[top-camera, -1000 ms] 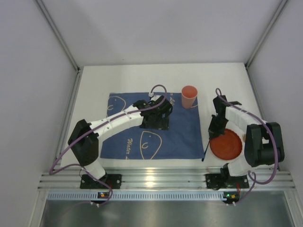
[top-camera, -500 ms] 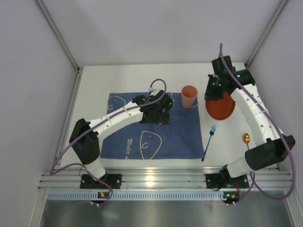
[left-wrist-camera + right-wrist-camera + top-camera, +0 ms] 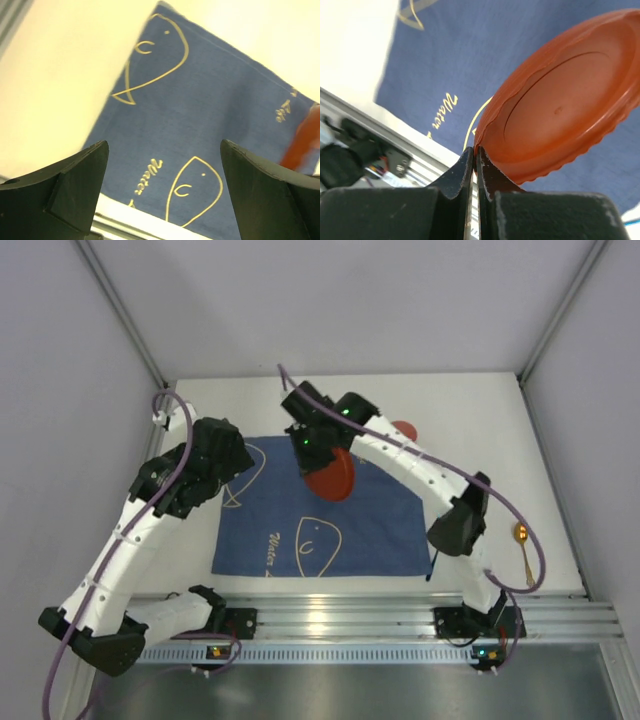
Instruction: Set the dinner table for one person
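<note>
An orange plate (image 3: 332,478) hangs tilted above the middle of the blue cloth (image 3: 370,530), which lies on the white dinner table (image 3: 480,410). My right gripper (image 3: 314,453) reaches across from the right and is shut on the plate's rim. In the right wrist view the fingertips (image 3: 468,159) pinch the edge of the plate (image 3: 560,115) over the cloth (image 3: 470,50). My left gripper (image 3: 164,150) stands wide open and empty, raised over the cloth's left part (image 3: 210,100). From above, the left gripper (image 3: 212,462) sits near the cloth's left edge.
A pink-orange cup (image 3: 405,427) stands behind the right arm, mostly hidden. A gold-bowled spoon (image 3: 521,533) lies on the table at the right. A thin dark utensil (image 3: 431,567) pokes out by the cloth's near right corner. The aluminium rail (image 3: 330,615) runs along the near edge.
The right arm has swung the plate from the table's right side to above the cloth's middle. The left arm has lifted and drawn back left, its jaws opening a little wider.
</note>
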{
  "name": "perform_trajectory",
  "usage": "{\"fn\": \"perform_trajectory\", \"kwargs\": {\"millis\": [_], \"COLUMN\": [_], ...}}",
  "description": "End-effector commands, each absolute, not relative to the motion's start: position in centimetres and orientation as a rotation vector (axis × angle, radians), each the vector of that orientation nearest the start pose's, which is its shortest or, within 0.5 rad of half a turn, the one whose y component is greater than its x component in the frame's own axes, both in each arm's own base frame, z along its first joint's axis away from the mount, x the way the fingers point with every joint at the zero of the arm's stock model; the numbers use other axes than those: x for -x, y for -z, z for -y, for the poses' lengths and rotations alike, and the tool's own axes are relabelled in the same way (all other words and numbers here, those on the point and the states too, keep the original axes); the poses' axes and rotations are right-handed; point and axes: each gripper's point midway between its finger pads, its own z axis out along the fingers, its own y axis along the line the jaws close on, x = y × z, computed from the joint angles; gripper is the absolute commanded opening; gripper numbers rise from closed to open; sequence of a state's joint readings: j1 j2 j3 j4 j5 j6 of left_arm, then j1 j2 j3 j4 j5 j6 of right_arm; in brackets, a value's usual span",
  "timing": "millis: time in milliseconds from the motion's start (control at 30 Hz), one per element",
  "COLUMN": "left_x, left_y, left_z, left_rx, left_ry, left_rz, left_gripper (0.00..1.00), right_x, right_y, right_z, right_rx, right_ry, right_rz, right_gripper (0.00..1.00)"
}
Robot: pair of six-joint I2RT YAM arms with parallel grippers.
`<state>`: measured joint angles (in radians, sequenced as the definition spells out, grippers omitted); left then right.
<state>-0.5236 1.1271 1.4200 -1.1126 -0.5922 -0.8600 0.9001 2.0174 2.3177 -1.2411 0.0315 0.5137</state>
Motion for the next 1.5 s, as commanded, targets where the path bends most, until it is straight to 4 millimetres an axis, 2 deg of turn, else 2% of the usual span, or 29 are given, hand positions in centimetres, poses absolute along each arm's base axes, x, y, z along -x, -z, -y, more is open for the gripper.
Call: {"fn": "perform_trajectory", "kwargs": {"millis": [0, 33, 100, 133, 200, 233, 333, 367, 400, 500, 533, 600, 633, 667, 700, 733, 800, 833, 900, 933, 1000, 1033, 1133, 1200, 1233, 1300, 1333, 1400, 1467], "left_x": [-23.8, -23.1, -21.8, -21.5, -20.5, -20.2, -19.3, -19.2, -19.0, -19.3, -19.4, -20.0, -20.6, -20.9, -21.6, -22.3, -23.5, -24.0, -25.5, -26.1, -27.5, -27.9, -29.2, -29.7, -30.2, -30.5, -30.8, -31.1, -31.2], "left_y": [-25.8, -25.9, -25.7, -25.6, -25.5, -25.5, -25.4, -25.5, -25.7, -26.2, -26.3, -26.1, -26.2, -26.0, -25.5, -25.3, -24.3, -24.1, -23.5, -23.4, -22.8, -22.6, -21.4, -20.1, -19.9, -18.8, -18.7, -18.2, -17.9], "left_z": [4.3, 4.2, 4.0, 3.9, 3.9, 3.8, 3.4, 3.4, 3.3, 3.2, 3.3, 3.4, 3.9, 4.2, 4.7, 5.5, 6.6, 7.1, 8.8, 9.4, 10.9, 11.3, 13.1, 14.1, 14.6, 15.6, 16.0, 16.6, 16.8], "left_rx": [0.693, 0.709, 0.736, 0.743, 0.757, 0.756, 0.762, 0.762, 0.755, 0.730, 0.722, 0.687, 0.677, 0.654, 0.640, 0.628, 0.596, 0.589, 0.558, 0.551, 0.522, 0.511, 0.468, 0.439, 0.432, 0.393, 0.382, 0.348, 0.327], "left_ry": [-0.159, -0.123, -0.080, -0.066, -0.032, -0.025, -0.024, -0.028, -0.032, -0.042, -0.047, -0.070, -0.053, -0.058, -0.066, -0.032, -0.025, -0.012, 0.043, 0.060, 0.108, 0.121, 0.166, 0.186, 0.207, 0.229, 0.243, 0.240, 0.236], "left_rz": [-2.201, -2.197, -2.198, -2.199, -2.208, -2.211, -2.221, -2.224, -2.227, -2.225, -2.224, -2.239, -2.233, -2.245, -2.263, -2.267, -2.298, -2.303, -2.314, -2.314, -2.323, -2.328, -2.356, -2.393, -2.389, -2.432, -2.439, -2.469, -2.488], "left_gripper": [0.98, 0.98, 0.98, 0.98, 0.98, 0.98, 0.98, 0.98, 0.98, 0.98, 0.98, 0.98, 0.98, 0.98, 0.98, 0.98, 0.98, 0.98, 0.98, 0.98, 0.98, 0.98, 0.98, 0.98, 0.98, 0.98, 0.97, 0.97, 0.96], "right_x": [-26.8, -27.0, -27.3, -27.3, -27.6, -27.5, -27.2, -27.4, -26.6, -25.6, -25.5, -25.5, -25.5, -25.6, -26.1, -26.3, -26.7, -26.7, -26.6, -26.6, -26.7, -26.6, -26.2, -25.6, -25.5, -25.6, -25.3, -25.4, -25.0], "right_y": [-20.9, -18.4, -16.3, -14.2, -12.5, -11.0, -9.1, -9.0, -8.9, -8.7, -9.4, -10.5, -12.4, -13.1, -14.0, -15.9, -17.3, -18.1, -18.4, -17.9, -17.3, -16.3, -14.2, -12.9, -11.9, -10.9, -9.7, -8.7, -7.5], "right_z": [-39.7, -40.0, -40.9, -41.0, -41.2, -41.3, -42.6, -43.8, -44.6, -45.6, -45.6, -45.2, -44.4, -43.7, -42.7, -40.8, -37.9, -34.5, -31.4, -27.2, -23.7, -20.2, -15.0, -12.8, -11.4, -10.0, -8.5, -7.6, -5.4], "right_rx": [0.628, 0.646, 0.658, 0.670, 0.668, 0.676, 0.697, 0.714, 0.743, 0.780, 0.783, 0.788, 0.780, 0.772, 0.746, 0.701, 0.628, 0.559, 0.457, 0.320, 0.179, 0.059, -0.121, -0.206, -0.301, -0.400, -0.503, -0.590, -0.703], "right_ry": [-0.455, -0.419, -0.409, -0.364, -0.324, -0.300, -0.379, -0.448, -0.533, -0.642, -0.659, -0.661, -0.658, -0.641, -0.598, -0.587, -0.552, -0.540, -0.589, -0.591, -0.628, -0.593, -0.416, -0.309, -0.267, -0.241, -0.228, -0.269, -0.236], "right_rz": [-2.623, -2.664, -2.679, -2.711, -2.725, -2.751, -2.763, -2.731, -2.742, -2.752, -2.741, -2.713, -2.677, -2.663, -2.641, -2.617, -2.601, -2.608, -2.621, -2.652, -2.663, -2.676, -2.728, -2.771, -2.789, -2.787, -2.800, -2.801, -2.809], "right_gripper": [0.00, 0.00, 0.00, 0.00, 0.00, 0.00, 0.00, 0.00, 0.00, 0.29, 0.47, 0.60, 0.70, 0.75, 0.78, 0.86, 0.97, 1.00, 1.00, 1.00, 1.00, 1.00, 1.00, 0.97, 0.88, 0.80, 0.69, 0.69, 0.67]}}
